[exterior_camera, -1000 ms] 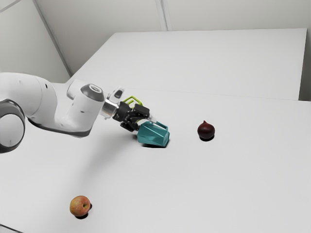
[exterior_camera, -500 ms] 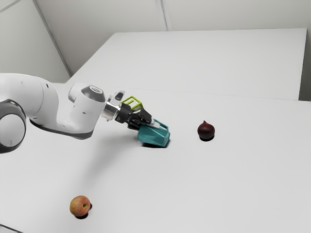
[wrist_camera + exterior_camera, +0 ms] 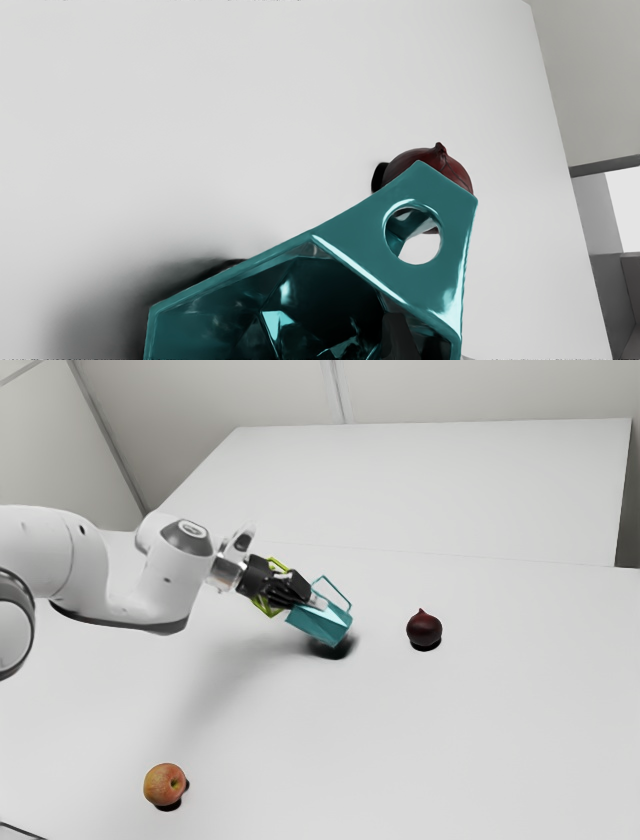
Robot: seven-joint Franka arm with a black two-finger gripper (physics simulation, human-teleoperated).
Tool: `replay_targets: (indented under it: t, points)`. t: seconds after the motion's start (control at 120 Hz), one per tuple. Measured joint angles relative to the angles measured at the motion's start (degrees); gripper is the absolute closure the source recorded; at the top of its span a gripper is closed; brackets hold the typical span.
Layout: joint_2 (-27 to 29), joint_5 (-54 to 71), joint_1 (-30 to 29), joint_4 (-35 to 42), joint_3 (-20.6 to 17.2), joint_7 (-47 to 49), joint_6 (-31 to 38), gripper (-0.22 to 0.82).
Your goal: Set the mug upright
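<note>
**Logged: Loose Items and Surroundings**

Found one dark red onion resting on the white desk, pointed tip upward, with a small black shadow close against it. In the wrist view, observed partly covered. Found one apple, mottled red and yellow, stem hollow showing, well apart from the onion, toward the exterior view's lower left. Noted a lime-green frame-like object, mostly hidden; cannot identify. Recorded pale walls beyond, with a narrow upright strip. Sighted a thin dark line in the exterior view's lower left corner.
</note>
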State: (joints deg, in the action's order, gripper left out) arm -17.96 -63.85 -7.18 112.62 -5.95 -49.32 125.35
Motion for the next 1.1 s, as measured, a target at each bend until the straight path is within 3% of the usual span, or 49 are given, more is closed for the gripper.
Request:
replay_targets:
  t: [0.192, 0.367, 0.742, 1.1]
  points:
    - [3.0, 1.6, 1.1, 0.7, 0.0, 0.1, 0.0, 0.78]
    - [7.0, 13.1, 2.3, 0.3, 0.0, 3.5, -0.9, 0.79]
    - [13.0, 39.2, 2.9, 0.4, -0.1, 17.3, -9.9, 0.79]
    - [16.3, 54.9, 4.1, 4.3, -0.9, 30.2, -11.6, 0.79]
